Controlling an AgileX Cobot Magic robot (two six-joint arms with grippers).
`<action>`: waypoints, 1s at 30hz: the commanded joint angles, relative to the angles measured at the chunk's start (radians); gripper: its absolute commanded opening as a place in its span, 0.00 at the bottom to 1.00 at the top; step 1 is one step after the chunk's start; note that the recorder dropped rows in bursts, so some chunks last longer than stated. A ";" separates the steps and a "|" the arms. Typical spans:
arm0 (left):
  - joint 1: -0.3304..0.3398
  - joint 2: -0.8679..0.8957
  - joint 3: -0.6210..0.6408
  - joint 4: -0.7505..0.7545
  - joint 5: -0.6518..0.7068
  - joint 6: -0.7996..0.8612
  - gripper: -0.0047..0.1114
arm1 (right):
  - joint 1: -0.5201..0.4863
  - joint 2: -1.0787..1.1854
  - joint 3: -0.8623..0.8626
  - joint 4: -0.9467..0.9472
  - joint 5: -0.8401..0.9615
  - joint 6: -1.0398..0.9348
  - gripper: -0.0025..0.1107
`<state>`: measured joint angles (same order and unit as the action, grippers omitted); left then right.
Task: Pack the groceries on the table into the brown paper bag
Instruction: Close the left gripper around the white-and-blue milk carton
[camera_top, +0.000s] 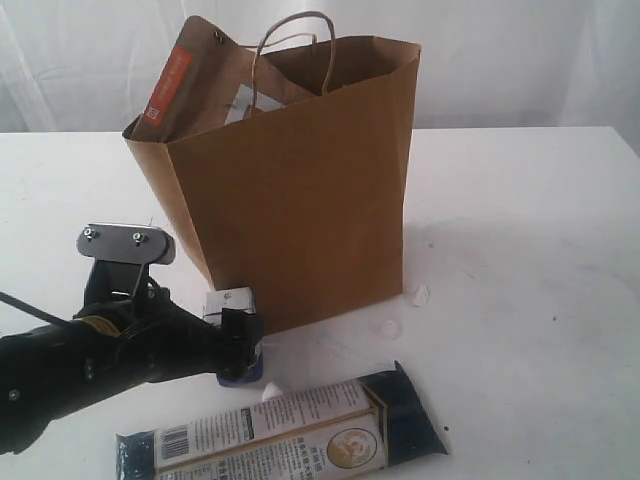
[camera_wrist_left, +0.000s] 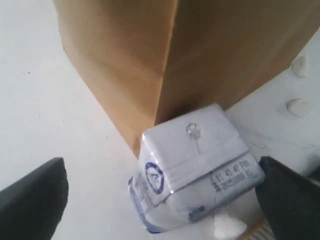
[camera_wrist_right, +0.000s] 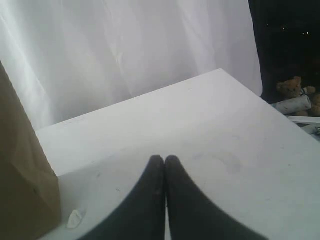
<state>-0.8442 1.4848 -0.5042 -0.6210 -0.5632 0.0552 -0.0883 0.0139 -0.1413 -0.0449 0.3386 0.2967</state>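
The brown paper bag (camera_top: 300, 190) stands upright mid-table, and a brown pouch (camera_top: 195, 85) with an orange label sticks out of its top. A small white-blue carton (camera_wrist_left: 195, 165) lies on the table (camera_top: 520, 260) against the bag's near corner (camera_wrist_left: 150, 65). My left gripper (camera_wrist_left: 162, 210) is open, with one dark finger (camera_wrist_left: 35, 200) wide on one side of the carton and the other close by its far end. In the exterior view the left gripper (camera_top: 242, 340) partly hides the carton (camera_top: 230, 299). A long blue-white packet (camera_top: 290, 435) lies at the front edge. My right gripper (camera_wrist_right: 164, 161) is shut and empty above bare table.
Small white crumpled scraps (camera_top: 420, 295) lie by the bag's right foot, and one scrap (camera_wrist_right: 75, 218) shows in the right wrist view. A white curtain (camera_top: 500, 50) hangs behind. The table's right edge (camera_wrist_right: 240, 80) drops to a dark area with a teddy bear (camera_wrist_right: 295, 90).
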 joint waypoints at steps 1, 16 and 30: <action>-0.006 0.014 -0.033 0.005 -0.005 -0.023 0.94 | -0.005 0.002 0.006 -0.004 -0.004 0.000 0.02; -0.006 0.039 -0.068 -0.084 0.072 0.107 0.66 | -0.005 0.002 0.006 -0.004 -0.004 0.000 0.02; -0.006 0.012 -0.068 -0.087 0.102 0.255 0.13 | -0.005 0.002 0.006 -0.004 -0.004 0.000 0.02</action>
<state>-0.8481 1.5226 -0.5719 -0.6913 -0.4834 0.2354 -0.0883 0.0139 -0.1413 -0.0449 0.3386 0.2967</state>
